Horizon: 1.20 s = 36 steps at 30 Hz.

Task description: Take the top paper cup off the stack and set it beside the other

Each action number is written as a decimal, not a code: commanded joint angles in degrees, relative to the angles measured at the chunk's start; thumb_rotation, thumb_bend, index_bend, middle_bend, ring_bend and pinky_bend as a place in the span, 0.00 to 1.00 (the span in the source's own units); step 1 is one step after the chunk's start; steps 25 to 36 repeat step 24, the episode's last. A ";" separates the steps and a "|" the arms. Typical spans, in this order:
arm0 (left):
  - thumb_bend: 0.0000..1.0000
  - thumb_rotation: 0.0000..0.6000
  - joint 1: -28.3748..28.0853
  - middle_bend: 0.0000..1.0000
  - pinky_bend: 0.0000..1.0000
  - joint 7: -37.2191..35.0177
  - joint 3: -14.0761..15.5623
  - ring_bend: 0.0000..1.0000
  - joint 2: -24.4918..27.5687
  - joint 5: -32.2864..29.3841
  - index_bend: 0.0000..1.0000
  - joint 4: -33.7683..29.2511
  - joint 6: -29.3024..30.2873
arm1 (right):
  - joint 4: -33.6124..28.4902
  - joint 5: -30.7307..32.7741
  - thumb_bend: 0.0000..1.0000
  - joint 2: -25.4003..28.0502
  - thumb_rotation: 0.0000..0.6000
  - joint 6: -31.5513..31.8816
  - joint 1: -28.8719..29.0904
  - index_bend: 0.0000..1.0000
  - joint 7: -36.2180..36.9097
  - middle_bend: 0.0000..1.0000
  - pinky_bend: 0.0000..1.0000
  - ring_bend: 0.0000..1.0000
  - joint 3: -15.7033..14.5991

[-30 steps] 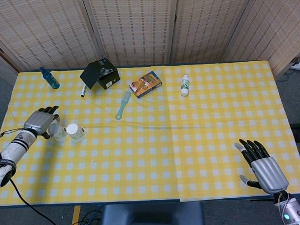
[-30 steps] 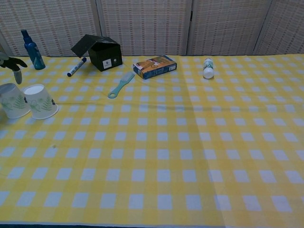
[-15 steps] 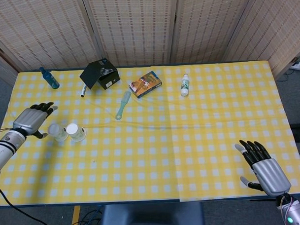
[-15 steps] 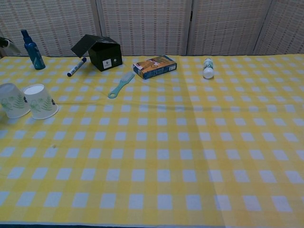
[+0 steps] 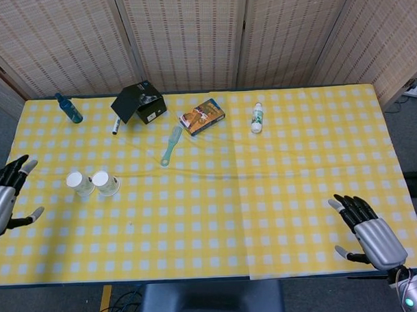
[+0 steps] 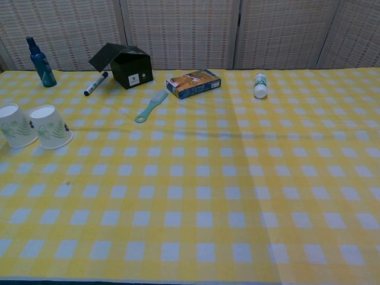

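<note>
At far-left edge of surface point(image 5: 217, 217), left hand point(image 5: 4, 197) empty, fingers point(image 5: 17, 166) spread apart, cups off to its right

L fingers point up & toward the 2 paper cups: left cup point(image 5: 77, 182) & right cup point(image 5: 104, 182) stand mouth-down, side by side, just touching or nearly so, no stack left, so task looks done. Cups lie right of L hand w/ a clear gap; their axes upright, not tipped. Right hand point(image 5: 369, 236) sits at near-right corner, fingers also apart, holding nothing, well apart from cups, so L hand is far nearer if any nudge is needed. Chest view shows cups only, no hands. Beyond: spray bottle point(image 5: 68, 108), black box point(image 5: 139, 101), marker point(image 5: 115, 125), comb point(image 5: 171, 145), snack box point(image 5: 202, 116), small white bottle point(image 5: 257, 118)
</note>
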 commanded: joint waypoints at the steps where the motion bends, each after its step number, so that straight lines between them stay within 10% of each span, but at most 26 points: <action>1: 0.29 1.00 12.98 0.00 0.15 -3.35 3.49 0.00 -10.92 4.08 0.00 4.85 12.96 | -0.01 0.13 0.21 -0.19 1.00 0.38 -0.22 0.00 -0.99 0.00 0.00 0.00 0.18; 13: 0.29 1.00 22.23 0.00 0.15 -4.85 5.40 0.00 -17.43 11.47 0.00 14.31 24.50 | -1.19 2.02 0.21 -2.29 1.00 2.51 -2.84 0.00 -8.47 0.00 0.00 0.00 0.37; 36: 0.29 1.00 21.63 0.00 0.15 -1.78 5.37 0.00 -16.14 12.72 0.00 11.55 19.29 | -1.93 4.14 0.21 -2.95 1.00 0.09 -1.87 0.00 -10.01 0.00 0.00 0.00 1.28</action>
